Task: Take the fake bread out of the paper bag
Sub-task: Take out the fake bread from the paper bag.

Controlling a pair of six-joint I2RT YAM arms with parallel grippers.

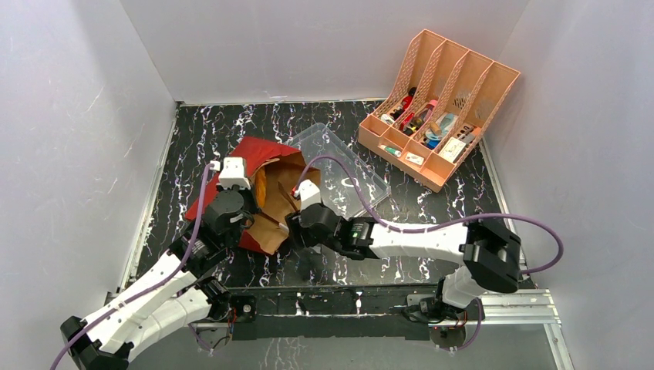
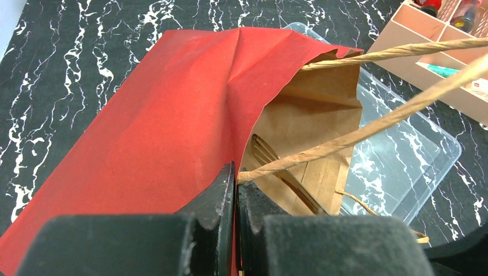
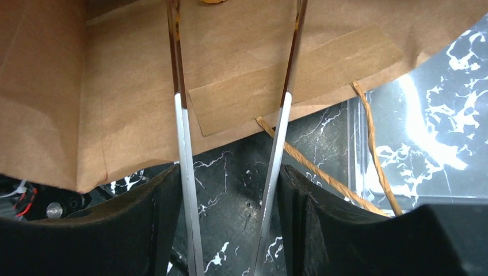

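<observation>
**On the desk (image 1: 208,123), tongs (image 3: 183,144) reach into the paper bag (image 1: 258,150)**

It lies on its side beside a clear tray (image 1: 347,166). Left gripper (image 2: 235,172) clenches its rim; right gripper (image 3: 229,172) loosely holds the metal tongs, an orange sliver of fake bread (image 3: 212,2) between their tips.

Counter (image 1: 231,127): black surface with white marble-like veining, enclosed on three sides by plain white walls (image 1: 308,46).

Clear plastic tray (image 1: 351,166): shallow, rectangular, lying flat near mid-counter, set at an angle.

Peach file organizer (image 1: 463,73): four slanted lattice-sided slots, standing at the far right corner, near the tray but apart from it. Its low front compartments hold small mixed items, too small to identify.

Metal tongs (image 3: 185,149): two thin silver arms, spreading apart toward their far ends.
</observation>
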